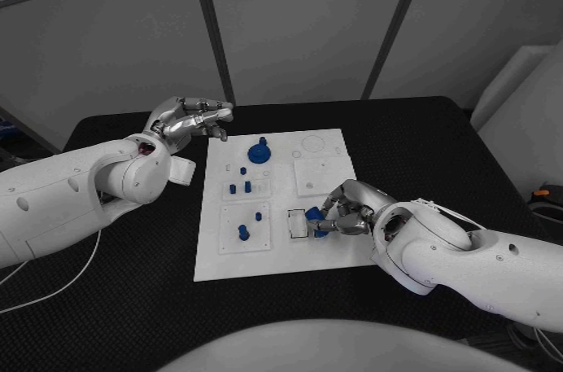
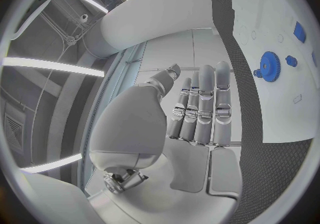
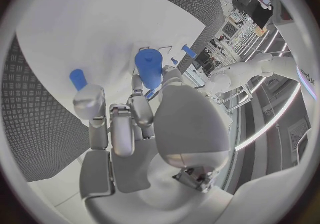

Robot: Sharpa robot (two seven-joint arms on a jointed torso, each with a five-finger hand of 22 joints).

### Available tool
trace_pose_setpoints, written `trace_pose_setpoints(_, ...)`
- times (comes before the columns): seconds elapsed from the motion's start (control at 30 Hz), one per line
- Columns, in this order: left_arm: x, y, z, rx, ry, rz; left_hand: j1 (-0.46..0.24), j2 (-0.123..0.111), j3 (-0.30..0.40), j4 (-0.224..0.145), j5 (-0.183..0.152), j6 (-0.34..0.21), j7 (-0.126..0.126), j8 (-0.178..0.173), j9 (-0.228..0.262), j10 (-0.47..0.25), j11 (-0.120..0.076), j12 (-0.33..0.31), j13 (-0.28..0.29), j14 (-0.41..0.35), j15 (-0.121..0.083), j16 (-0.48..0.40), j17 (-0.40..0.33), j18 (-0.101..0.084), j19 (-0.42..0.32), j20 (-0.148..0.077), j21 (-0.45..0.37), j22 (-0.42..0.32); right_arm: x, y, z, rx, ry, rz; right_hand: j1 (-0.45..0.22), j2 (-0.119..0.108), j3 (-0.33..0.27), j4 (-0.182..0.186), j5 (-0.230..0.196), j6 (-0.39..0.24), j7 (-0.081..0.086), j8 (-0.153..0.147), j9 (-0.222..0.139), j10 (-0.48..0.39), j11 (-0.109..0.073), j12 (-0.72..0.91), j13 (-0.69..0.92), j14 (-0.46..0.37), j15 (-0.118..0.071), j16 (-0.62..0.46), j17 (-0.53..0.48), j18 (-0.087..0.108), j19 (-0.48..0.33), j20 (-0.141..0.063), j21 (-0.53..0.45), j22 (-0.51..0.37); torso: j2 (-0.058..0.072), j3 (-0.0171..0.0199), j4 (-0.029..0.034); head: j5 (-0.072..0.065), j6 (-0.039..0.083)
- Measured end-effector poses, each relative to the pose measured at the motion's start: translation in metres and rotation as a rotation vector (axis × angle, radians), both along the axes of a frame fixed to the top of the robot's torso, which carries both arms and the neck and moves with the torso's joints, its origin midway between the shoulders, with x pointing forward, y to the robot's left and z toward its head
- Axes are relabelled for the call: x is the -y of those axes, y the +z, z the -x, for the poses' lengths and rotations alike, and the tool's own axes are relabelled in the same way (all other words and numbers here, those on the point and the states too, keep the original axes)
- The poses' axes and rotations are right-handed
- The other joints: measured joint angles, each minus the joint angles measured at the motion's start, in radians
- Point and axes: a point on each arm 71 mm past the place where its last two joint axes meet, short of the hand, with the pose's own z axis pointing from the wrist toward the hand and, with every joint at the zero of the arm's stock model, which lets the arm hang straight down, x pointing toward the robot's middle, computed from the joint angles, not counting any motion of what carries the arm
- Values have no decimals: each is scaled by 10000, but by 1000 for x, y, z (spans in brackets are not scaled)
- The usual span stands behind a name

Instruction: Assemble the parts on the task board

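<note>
Blue cylindrical part (image 1: 316, 217) sits just right of centre in the head view, low on the task board (image 1: 281, 262), beside a small rectangular recess outlined on the plate. Right hand (image 1: 340, 211) grasps it: fingers curl around the piece from the right. In the right wrist view the same blue cylinder (image 3: 148, 68) stands up between the fingertips (image 3: 88, 101), over the white plate. A second, smaller blue peg (image 3: 78, 79) stands on the board close beside those fingers.

Other parts on the board, head view: a blue gear with a knob (image 1: 258, 151) in the upper middle of the plate; three short blue pegs (image 1: 242, 182) below it, left of centre; two more blue pegs (image 1: 243, 232) in the lower-left panel of the board. The left wrist view shows the gear (image 2: 269, 65) and a small blue piece (image 2: 291, 61) next to it on the plate.

Left hand (image 1: 188, 118) is in the upper left of the frame, off the board's top-left corner, above the black table (image 1: 117, 291). It holds nothing; its fingers are curled in the head view, while the left wrist view shows them (image 2: 203, 106) lying side by side and fairly straight.
</note>
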Motion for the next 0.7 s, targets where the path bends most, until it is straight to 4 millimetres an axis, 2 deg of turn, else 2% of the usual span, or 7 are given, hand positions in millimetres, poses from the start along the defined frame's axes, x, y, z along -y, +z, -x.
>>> trace_pose_setpoints(0.2,0,0,0,-3,1,-2,0,0,0,0,0,0,0,0,0,0,0,0,0,0,0,0,0,-1,0,0,0,0,-10,-2,0,-174,204,-105,-171,67,-57,-1,-57,50,19,-1,13,37,-36,1,63,0,0,0,0,1,0,0,0,66,0,12,-1,67,-21)
trace_pose_setpoints(0.37,0,0,0,-5,-8,1,0,0,0,0,0,0,0,0,0,0,0,0,-1,0,0,0,1,1,0,0,0,1,-16,-1,0,-150,315,-217,-383,175,-157,17,-124,91,-9,-1,223,74,-72,47,131,0,0,42,-1,1,36,-36,39,134,1,17,-1,97,-32)
trace_pose_setpoints(0.53,0,0,0,-8,-11,2,0,0,0,0,0,0,0,0,0,0,0,0,-1,0,0,0,1,-1,0,0,0,1,-20,-1,0,-127,396,-271,-527,132,-253,-3,-260,171,-64,61,314,90,-89,54,154,0,0,42,-1,2,36,-36,39,146,1,19,-3,133,-35)
trace_pose_setpoints(0.57,0,0,0,-8,-12,2,0,0,0,0,0,0,0,0,0,0,-1,0,-1,0,0,0,1,0,0,0,0,1,-20,-1,0,-122,413,-278,-578,132,-276,-3,-308,261,-135,66,325,109,-107,54,162,0,0,42,-1,1,36,-36,39,146,1,19,-6,140,-37)
trace_pose_setpoints(0.7,0,0,0,-11,-23,5,0,0,0,0,0,0,0,0,0,0,-1,0,-2,0,0,0,2,0,0,0,0,1,-21,-1,-1,-99,461,-290,-578,132,-277,-2,-355,277,-143,67,329,109,-107,54,172,0,0,41,-2,2,36,-36,39,145,1,19,-14,165,-60)
